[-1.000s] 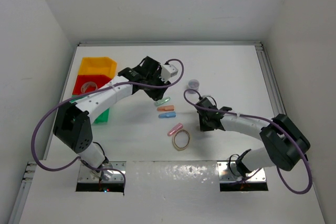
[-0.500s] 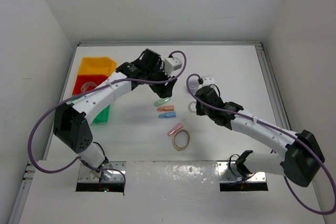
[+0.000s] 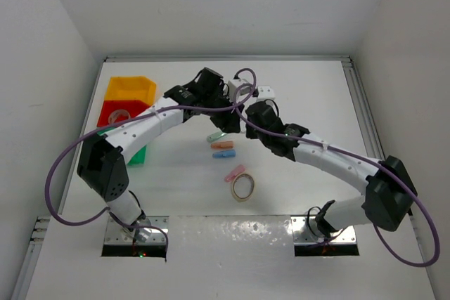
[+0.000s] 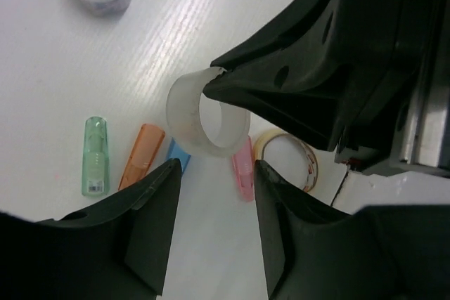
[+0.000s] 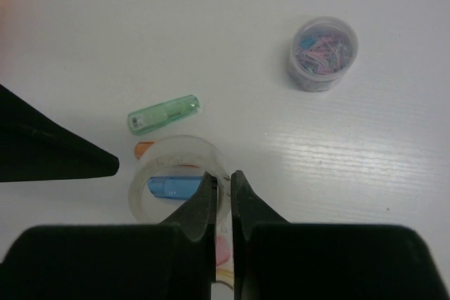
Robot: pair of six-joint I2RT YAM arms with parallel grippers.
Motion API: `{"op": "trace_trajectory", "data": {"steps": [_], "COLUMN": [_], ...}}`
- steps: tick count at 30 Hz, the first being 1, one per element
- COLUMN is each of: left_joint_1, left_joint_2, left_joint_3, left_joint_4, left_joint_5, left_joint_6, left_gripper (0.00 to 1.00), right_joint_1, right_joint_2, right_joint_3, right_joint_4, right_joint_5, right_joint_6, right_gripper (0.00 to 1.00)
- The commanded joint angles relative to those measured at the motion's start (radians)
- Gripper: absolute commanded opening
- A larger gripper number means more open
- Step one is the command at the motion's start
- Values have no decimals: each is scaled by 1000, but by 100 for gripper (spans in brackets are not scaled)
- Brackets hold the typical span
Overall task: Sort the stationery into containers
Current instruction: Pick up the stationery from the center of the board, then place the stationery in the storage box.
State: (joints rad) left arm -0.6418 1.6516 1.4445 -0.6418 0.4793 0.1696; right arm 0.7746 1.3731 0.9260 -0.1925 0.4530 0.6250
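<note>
Right wrist: R gripper [image 5: 222, 182] clamps ring [image 5: 177, 142]

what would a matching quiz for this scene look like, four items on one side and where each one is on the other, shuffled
Things:
1. whitish tape ring
2. tan tape ring
3. tub of coloured clips
4. grey tape roll

Places:
A. inside the red bin
B. flat on the table beside the pink piece
C. wall pinched in the right gripper
D. upright on the table, apart from the rest

Pairs: 1-C, 2-B, 3-D, 4-A
</note>
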Motion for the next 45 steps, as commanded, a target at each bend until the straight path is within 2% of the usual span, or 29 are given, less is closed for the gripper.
{"op": "trace_trajectory", "data": {"steps": [1,5,9,12,19,23,27,30,32,34,36,37,40,43,45], "left_joint_1": [-33,-47,-50,-85,-124,-122,-122,-121,-111,-64,2,19,68,128,163], "left_joint_2": [10,17,30,45,77,77,74,71,66,54,40,34,10,-16,-32], "left_joint_3": [16,8,23,36,17,1,4,4,1,-7,-25,-36,-59,-70,-64], "left_joint_4": [70,85,80,80,129,134,134,128,123,117,108,102,96,84,55], "left_joint_5": [-70,-163,-246,-353,-406,-468,-475,-475,-501,-505,-511,-522,-573,-611,-622], "left_joint_6": [-59,-90,-134,-143,-156,-147,-139,-137,-131,-127,-119,-111,-70,-45,-39], "left_gripper": [43,43,32,32,33,26,0,0,0,0,0,0,0,0,0], "right_joint_1": [20,31,43,43,45,43,43,43,45,43,43,43,43,45,45], "right_joint_2": [20,29,24,15,21,11,1,11,17,12,-5,-12,-40,-48,-49], "right_joint_3": [53,69,68,51,45,36,24,28,46,57,59,53,47,60,68], "right_joint_4": [38,22,10,16,34,25,34,41,31,8,-18,-18,4,8,-1], "right_joint_5": [33,50,85,99,76,76,79,50,33,36,46,43,9,-52,-74], "right_joint_6": [50,97,131,182,278,295,300,268,217,176,132,119,61,9,-20], "right_gripper": [0,0,0,0,0,0,0,0,14,31,43,53,69,76,77]}}
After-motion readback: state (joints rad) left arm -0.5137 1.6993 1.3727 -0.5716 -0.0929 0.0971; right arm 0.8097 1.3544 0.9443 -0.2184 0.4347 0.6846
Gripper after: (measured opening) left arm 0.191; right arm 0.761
